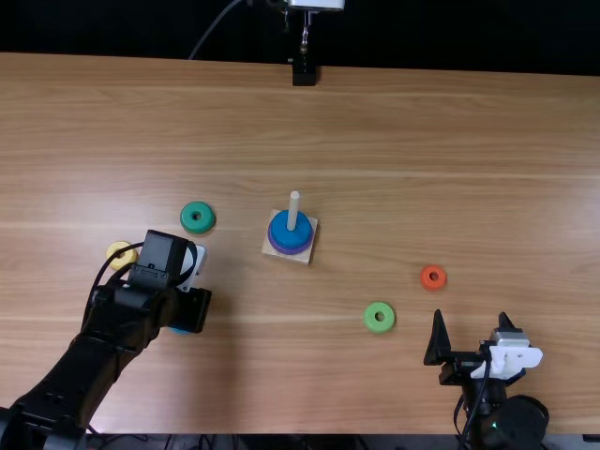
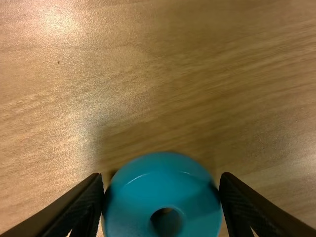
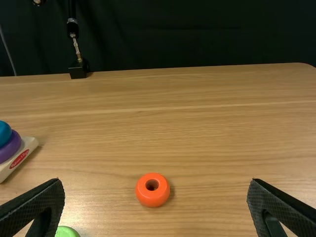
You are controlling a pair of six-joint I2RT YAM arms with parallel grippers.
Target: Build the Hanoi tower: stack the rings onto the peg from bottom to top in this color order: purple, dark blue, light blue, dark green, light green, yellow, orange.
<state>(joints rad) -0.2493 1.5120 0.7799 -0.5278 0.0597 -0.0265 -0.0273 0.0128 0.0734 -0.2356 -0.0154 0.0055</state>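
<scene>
My left gripper (image 1: 192,314) is low over the table's left part, shut on the light blue ring (image 1: 178,330). In the left wrist view, the gripper (image 2: 162,178) has a finger against each side of the light blue ring (image 2: 131,202). The wooden peg (image 1: 293,208) rises from a square base (image 1: 296,258) holding the purple ring (image 1: 272,241) with the dark blue ring (image 1: 281,230) above it. At the near right, my right gripper (image 1: 471,319) stands open and empty; its fingers are wide apart around the gripper centre (image 3: 155,181) in its wrist view.
A dark green ring (image 1: 185,217) lies left of the base, with a yellow ring (image 1: 115,249) farther left, partly behind the left arm. The light green ring (image 1: 368,317) and orange ring (image 1: 425,277) lie on the right. A black stand (image 1: 304,73) is at the far edge.
</scene>
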